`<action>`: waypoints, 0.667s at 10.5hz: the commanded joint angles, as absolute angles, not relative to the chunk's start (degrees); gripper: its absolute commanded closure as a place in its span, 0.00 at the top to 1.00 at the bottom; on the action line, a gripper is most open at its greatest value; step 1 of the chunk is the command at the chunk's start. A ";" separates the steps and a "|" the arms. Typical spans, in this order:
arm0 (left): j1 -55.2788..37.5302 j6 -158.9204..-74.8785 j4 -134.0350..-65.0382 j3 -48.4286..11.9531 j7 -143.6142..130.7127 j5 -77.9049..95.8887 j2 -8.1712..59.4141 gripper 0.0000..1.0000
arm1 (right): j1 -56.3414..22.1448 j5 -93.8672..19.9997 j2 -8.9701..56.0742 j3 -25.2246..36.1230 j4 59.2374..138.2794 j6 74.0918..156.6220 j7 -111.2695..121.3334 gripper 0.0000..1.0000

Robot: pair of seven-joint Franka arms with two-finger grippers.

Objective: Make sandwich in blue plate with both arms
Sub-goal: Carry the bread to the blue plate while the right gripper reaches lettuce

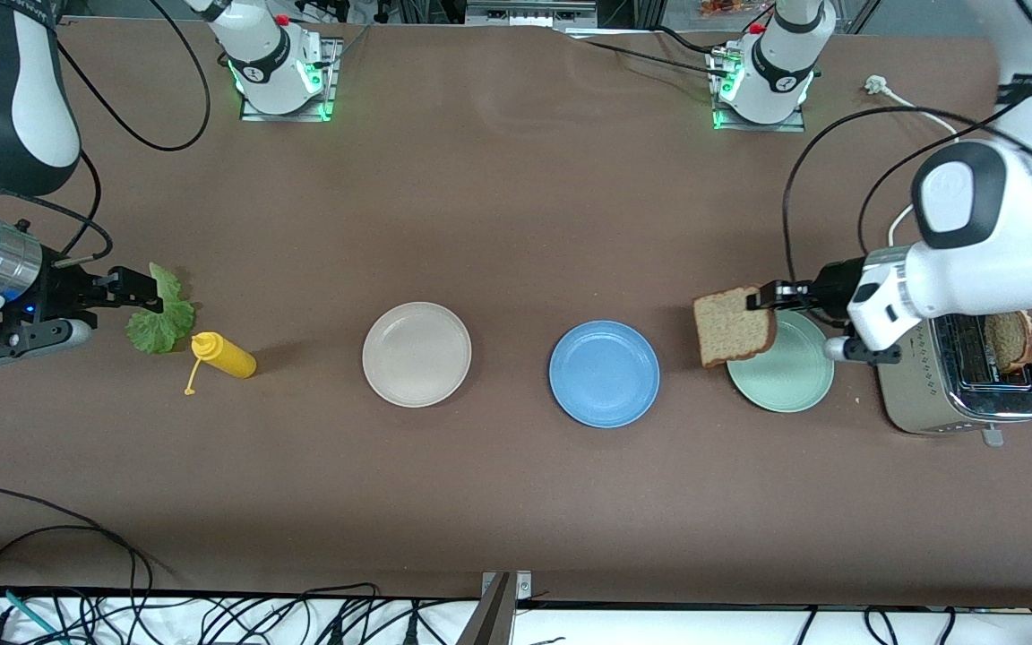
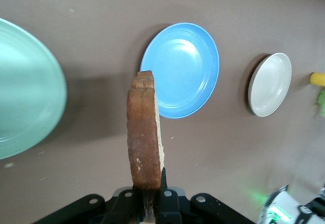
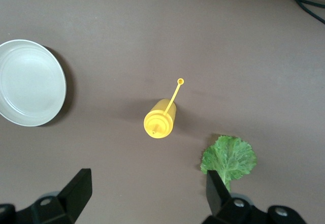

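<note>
Bare counter (image 1: 516, 206) runs wide between the arm bases and the plate row. Blue plate (image 1: 604, 374) lies bare, with gaps either side toward the white plate (image 1: 417, 354) and green plate (image 1: 785, 367). Toaster (image 1: 959, 381) blocks the left arm's end.

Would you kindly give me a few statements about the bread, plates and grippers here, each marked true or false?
1. The left gripper holds a bread slice. True.
2. The blue plate already has bread on it. False: it is bare.
3. The right gripper is shut on the lettuce leaf. False: its jaws are open, and the leaf lies on the table.
4. A second slice sits in the toaster. True.
5. The yellow squeeze bottle stands on the beige-white plate. False: it is on the table beside the lettuce.
</note>
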State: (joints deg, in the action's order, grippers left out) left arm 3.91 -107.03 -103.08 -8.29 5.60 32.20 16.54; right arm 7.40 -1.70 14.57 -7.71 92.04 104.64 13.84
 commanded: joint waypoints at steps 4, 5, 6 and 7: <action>-5.00 -118.81 -102.04 -7.56 5.45 49.20 28.11 0.00 | 7.82 -2.28 14.94 -7.91 90.88 103.62 14.77 1.00; -5.01 -118.83 -101.87 -7.56 6.58 51.39 28.91 0.00 | 7.82 -2.20 15.03 -7.91 90.97 103.62 14.77 1.00; -5.27 -118.83 -101.78 -7.56 9.99 51.85 28.92 0.00 | 7.82 -2.02 15.03 -7.91 91.05 103.62 14.77 1.00; -5.71 -118.92 -101.78 -7.56 13.06 52.12 29.26 0.00 | 7.82 -1.93 15.20 -7.82 91.49 103.62 14.77 1.00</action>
